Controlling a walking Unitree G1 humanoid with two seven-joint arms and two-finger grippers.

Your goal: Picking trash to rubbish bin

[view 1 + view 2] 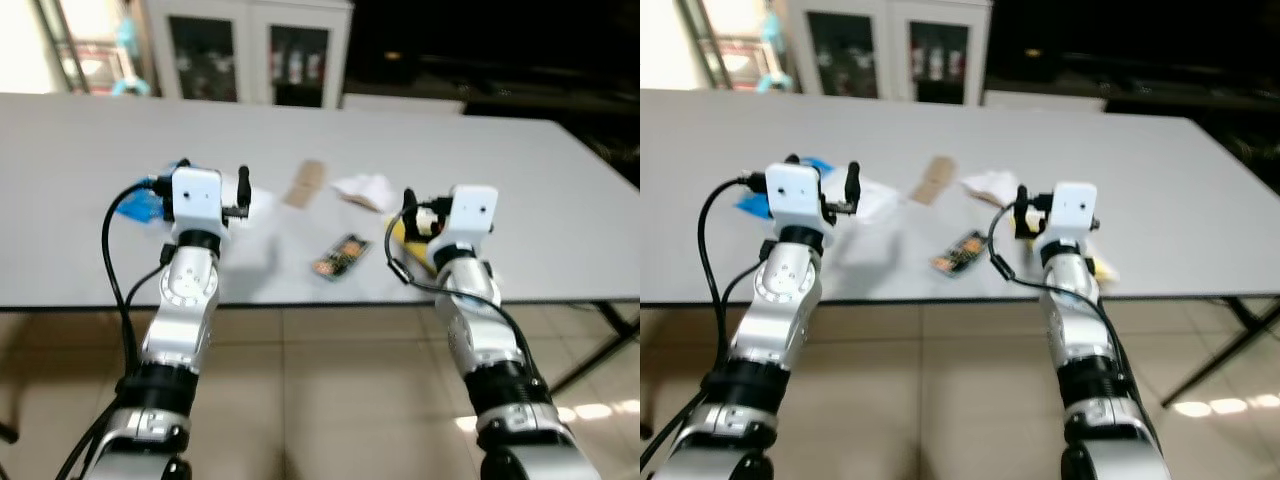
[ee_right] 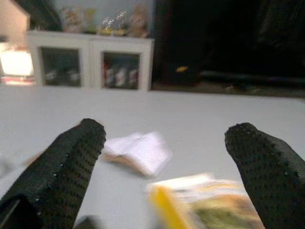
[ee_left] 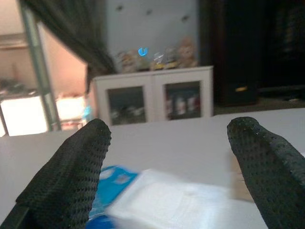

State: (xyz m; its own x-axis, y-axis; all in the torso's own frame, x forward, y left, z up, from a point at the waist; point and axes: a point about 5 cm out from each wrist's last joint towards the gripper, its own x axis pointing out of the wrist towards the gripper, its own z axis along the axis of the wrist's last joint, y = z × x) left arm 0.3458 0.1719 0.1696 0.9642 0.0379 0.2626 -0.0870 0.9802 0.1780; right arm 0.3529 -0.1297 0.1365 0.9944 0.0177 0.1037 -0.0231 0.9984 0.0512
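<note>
Both jaws stand apart over the near table [image 1: 520,170]: left gripper [image 3: 174,157] above white wrapper [image 3: 190,202] and blue packet [image 3: 112,179]; right gripper [image 2: 164,164] above yellow packet [image 2: 209,205]

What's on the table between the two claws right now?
In the left eye view, a dark snack wrapper lies between the left claw and the right claw; a brown paper piece lies farther back.

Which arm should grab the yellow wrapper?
Right. The right tool is open, with the yellow wrapper on the table below its fingers; the left tool faces the white and blue packets.
</note>
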